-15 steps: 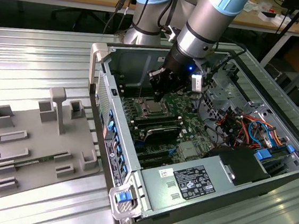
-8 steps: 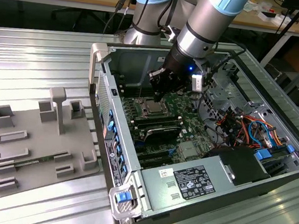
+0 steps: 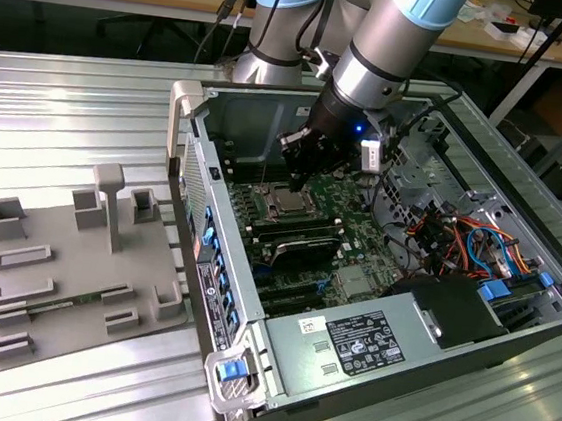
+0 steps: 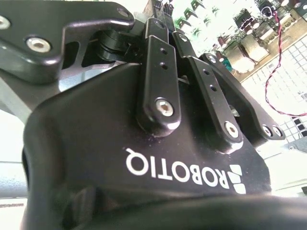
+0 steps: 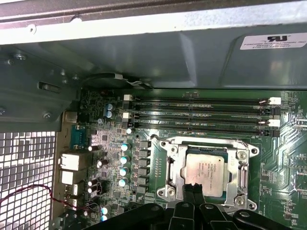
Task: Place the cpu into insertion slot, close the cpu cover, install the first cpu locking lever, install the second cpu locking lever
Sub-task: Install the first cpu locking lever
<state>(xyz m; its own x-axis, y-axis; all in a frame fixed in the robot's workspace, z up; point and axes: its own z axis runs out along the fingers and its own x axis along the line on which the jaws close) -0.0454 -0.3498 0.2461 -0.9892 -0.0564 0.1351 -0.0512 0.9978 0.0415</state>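
Observation:
The cpu (image 5: 207, 171), a silver-grey square chip, lies flat in the insertion slot (image 5: 232, 165) on the green board; in the exterior view the cpu (image 3: 287, 203) shows mid-board. The cpu cover (image 5: 174, 167), a silver metal frame, lies down around the chip, and only a dark edge of the slot shows. My gripper (image 5: 194, 188) hangs just above the socket's edge with its black fingers (image 5: 190, 191) pressed together and nothing seen between them. In the exterior view my gripper (image 3: 298, 175) points down over the socket inside the open computer case. I cannot make out the locking levers' positions.
Long black memory slots (image 5: 201, 115) run beside the socket, with the case wall (image 5: 144, 52) beyond them. Coloured cables (image 3: 459, 239) and a power supply (image 3: 357, 344) fill the case towards the exterior view's right. A grey fixture plate (image 3: 74, 269) lies on the metal table at the exterior view's left.

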